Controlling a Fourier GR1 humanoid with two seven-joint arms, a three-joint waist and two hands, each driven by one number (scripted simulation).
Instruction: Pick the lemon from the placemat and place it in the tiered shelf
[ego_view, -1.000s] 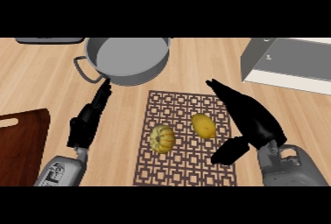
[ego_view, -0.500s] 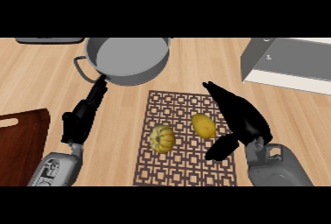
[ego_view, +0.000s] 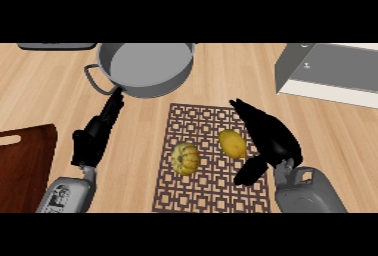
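Right hand open just beside the lemon on the placemat

No writing or label can be read on anything; the lemon lies near the placemat's right edge, in its upper half, long axis running roughly from the counter's far edge to its near edge, tilted slightly leftward at the top; the right hand is spread wide, fingers straight along the lemon's right side, thumb below it, holding nothing; a ribbed yellow squash lies left of the lemon, near the placemat's middle; the left hand rests open left of the placemat, fingertips by the grey pot; the tiered shelf stands at the counter's far right corner; a dark cutting board is at the left edge
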